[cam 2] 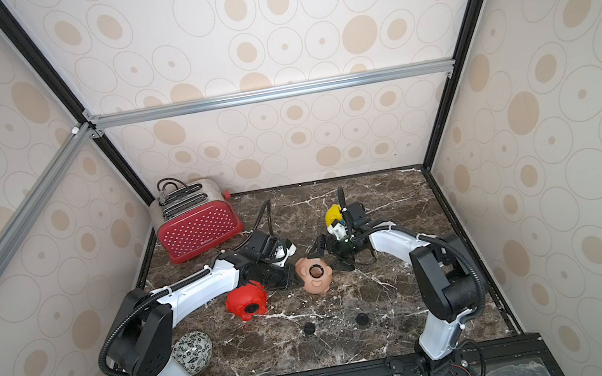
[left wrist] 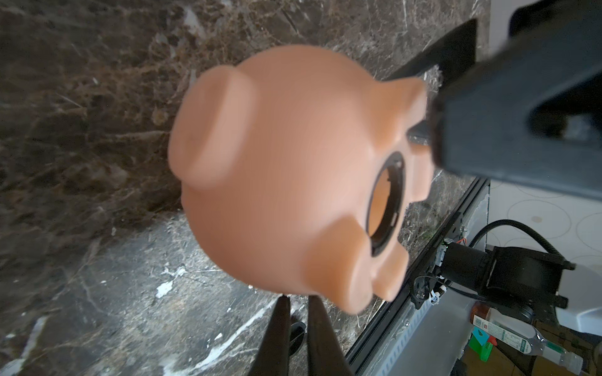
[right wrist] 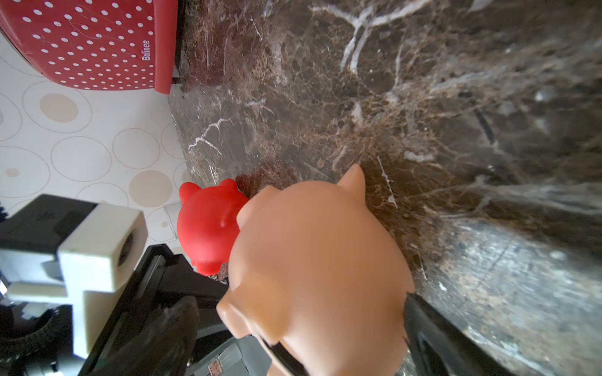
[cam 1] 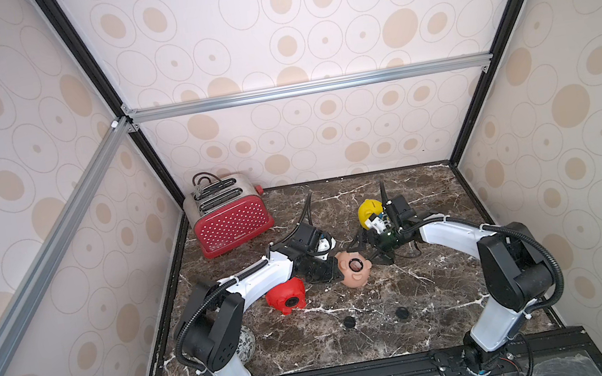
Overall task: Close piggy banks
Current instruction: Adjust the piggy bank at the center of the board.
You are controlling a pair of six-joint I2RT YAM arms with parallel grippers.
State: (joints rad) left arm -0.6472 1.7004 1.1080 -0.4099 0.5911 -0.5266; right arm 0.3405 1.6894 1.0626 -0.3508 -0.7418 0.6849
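Observation:
The peach-pink piggy bank (cam 1: 353, 270) lies mid-table on its back, its round belly hole (left wrist: 386, 201) open and facing up. My right gripper (cam 1: 369, 254) stands spread wide around it, with a space between its left finger and the pig (right wrist: 319, 260). My left gripper (left wrist: 299, 298) is shut and holds nothing, its tips at the pig's left side. The red piggy bank (cam 1: 285, 293) lies by my left forearm, belly towards the camera. The yellow piggy bank (cam 1: 370, 208) sits behind my right wrist, half hidden.
Two black round plugs (cam 1: 349, 321) (cam 1: 403, 312) lie on the marble table (cam 1: 448, 276) nearer the front. A red polka-dot toaster (cam 1: 231, 220) stands at the back left. A patterned ball (cam 2: 192, 353) rests behind my left arm's base. Walls enclose three sides.

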